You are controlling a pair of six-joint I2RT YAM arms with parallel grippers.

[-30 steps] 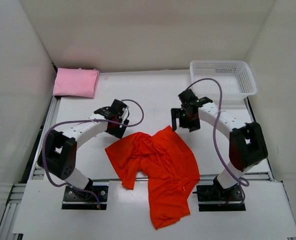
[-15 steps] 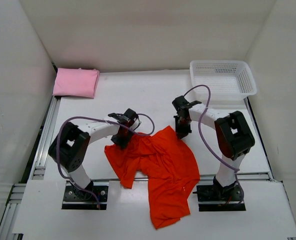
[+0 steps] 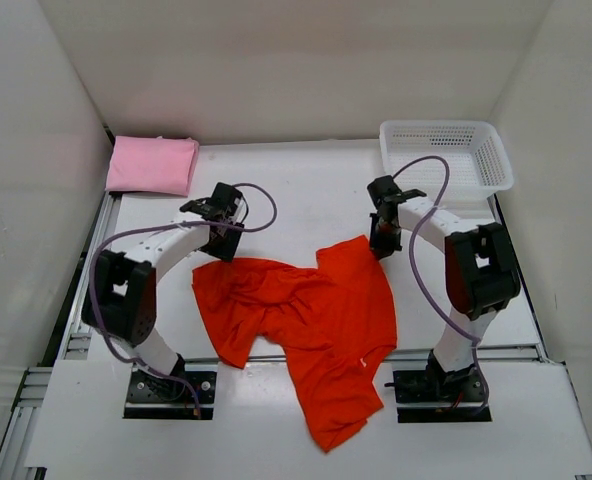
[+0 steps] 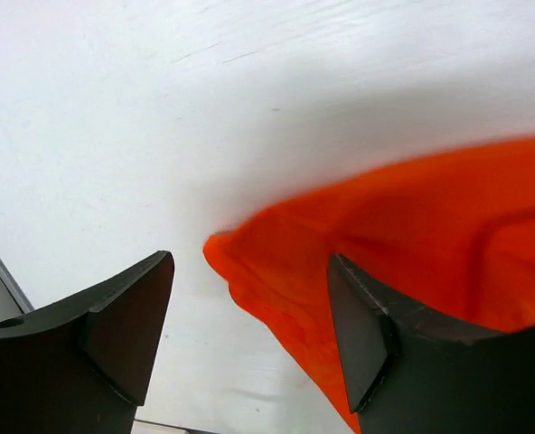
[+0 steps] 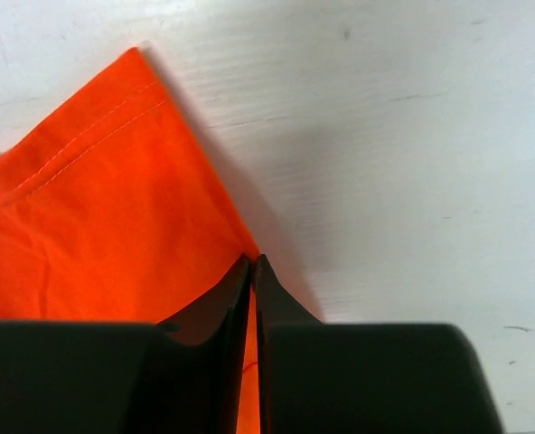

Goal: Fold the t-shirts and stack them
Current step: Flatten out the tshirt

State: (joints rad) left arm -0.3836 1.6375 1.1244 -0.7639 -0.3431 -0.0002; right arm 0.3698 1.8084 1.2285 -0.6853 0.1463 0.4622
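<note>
On the white table [image 3: 306,190], closed in by white walls, I see the orange-red t-shirt [image 3: 306,320] lying crumpled between both arms and reaching the near edge. The right gripper [image 5: 254,271] has its fingers together, pinching the side edge just below a corner. The left gripper [image 4: 249,334] has its fingers apart around another corner. The folded pink t-shirt [image 3: 153,165] lies in the far left corner, and the white mesh basket [image 3: 501,165] in the far right.

Fixed overhead view facing down and forward, 2 wrist views close over table [image 3: 306,190], all sharing orange t-shirt [image 3: 316,310]
</note>
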